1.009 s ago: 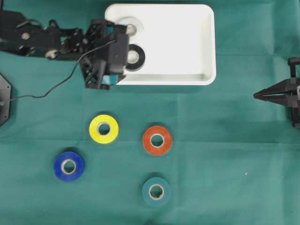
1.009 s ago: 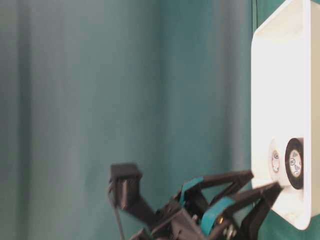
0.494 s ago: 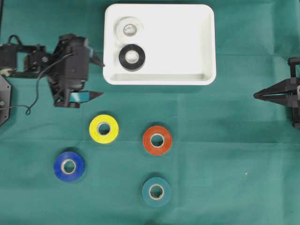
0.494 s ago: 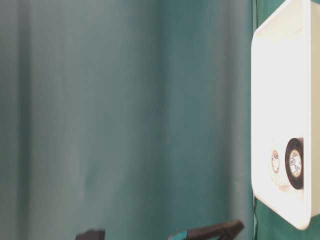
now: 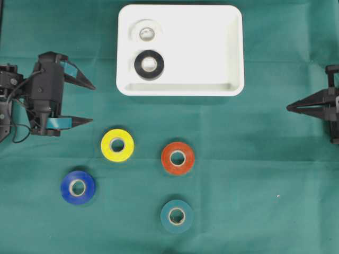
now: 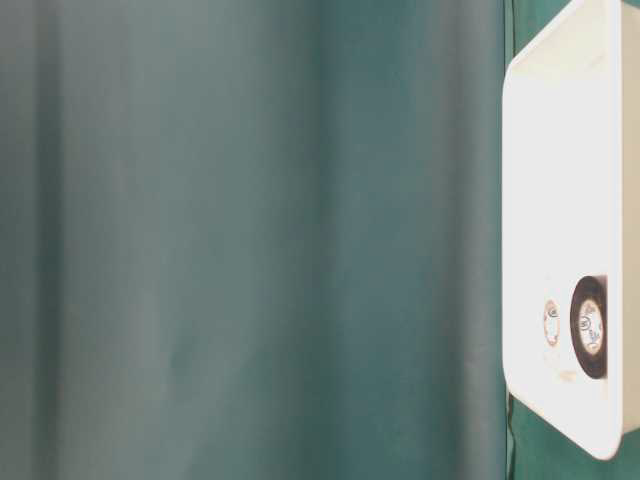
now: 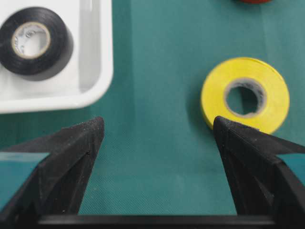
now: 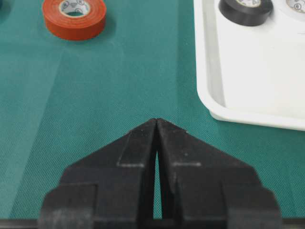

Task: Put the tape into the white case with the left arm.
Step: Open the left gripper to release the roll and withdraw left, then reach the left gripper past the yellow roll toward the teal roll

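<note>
In the overhead view, at the left edge of the frame, the left pincer (image 5: pixel 87 103) is wide open and holds nothing – its two teal-banded fingers (image 5: pixel 78 81) point to the right, well apart from each other. It is over the green counter (image 5: pixel 265 185), left of the case and up-left of the yellow tape.

Going right, the white case (image 5: pixel 212 90) lies at the upper middle of the frame. Inside it, in its left part, are two rolls: a white tape (image 5: pixel 145 32) near the upper left corner and a black tape (image 5: pixel 149 64) just below it. The two are close together; whether they touch I cannot tell.

Below the case four more rolls lie flat on the counter, apart from each other: a blue tape (image 5: pixel 78 187) at the lower left, a yellow tape (image 5: pixel 117 145) up-right of it, an orange tape (image 5: pixel 177 157) near the middle, and a teal tape (image 5: pixel 176 216) under the orange one.

At the right edge of the frame the right pincer (image 5: pixel 290 107) is closed – its black tips meet in one point, facing left, and nothing is between them. It is well apart from the case and from all the rolls.

In the left wrist view the yellow tape is ahead of the right-hand finger, and the corner of the case with the black tape is at the upper left.
</note>
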### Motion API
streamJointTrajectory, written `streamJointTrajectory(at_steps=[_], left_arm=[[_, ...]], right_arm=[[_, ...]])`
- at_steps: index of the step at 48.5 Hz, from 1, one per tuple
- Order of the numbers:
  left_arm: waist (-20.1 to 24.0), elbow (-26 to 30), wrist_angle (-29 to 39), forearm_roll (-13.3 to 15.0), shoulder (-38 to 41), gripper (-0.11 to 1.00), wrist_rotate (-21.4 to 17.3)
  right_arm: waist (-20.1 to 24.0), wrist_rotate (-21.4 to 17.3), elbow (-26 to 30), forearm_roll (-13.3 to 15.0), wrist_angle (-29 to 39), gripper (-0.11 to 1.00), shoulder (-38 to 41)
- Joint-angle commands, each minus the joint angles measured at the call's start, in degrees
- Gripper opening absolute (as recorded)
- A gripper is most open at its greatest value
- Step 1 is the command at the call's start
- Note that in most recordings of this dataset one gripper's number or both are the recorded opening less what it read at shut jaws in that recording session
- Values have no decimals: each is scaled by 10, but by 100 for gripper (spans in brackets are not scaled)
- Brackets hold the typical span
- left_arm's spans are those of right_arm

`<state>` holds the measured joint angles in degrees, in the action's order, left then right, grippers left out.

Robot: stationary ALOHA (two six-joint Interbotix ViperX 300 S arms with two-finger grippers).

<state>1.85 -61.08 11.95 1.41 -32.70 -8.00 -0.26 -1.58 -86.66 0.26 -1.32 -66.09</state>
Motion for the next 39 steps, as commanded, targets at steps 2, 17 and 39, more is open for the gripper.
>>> streamJointTrajectory(at_steps=[2, 17, 39], left_arm=[[-4, -6, 2, 2, -21, 95, 3], [-4, -26, 6, 1, -62, 95, 3], [-16, -31, 1, 2, -57, 95, 3]], right_arm=[[0, -1, 6, 1, -6, -9, 4], [0, -1, 6, 1, -5, -9, 4], [0, -1, 6, 1, -6, -9, 4]])
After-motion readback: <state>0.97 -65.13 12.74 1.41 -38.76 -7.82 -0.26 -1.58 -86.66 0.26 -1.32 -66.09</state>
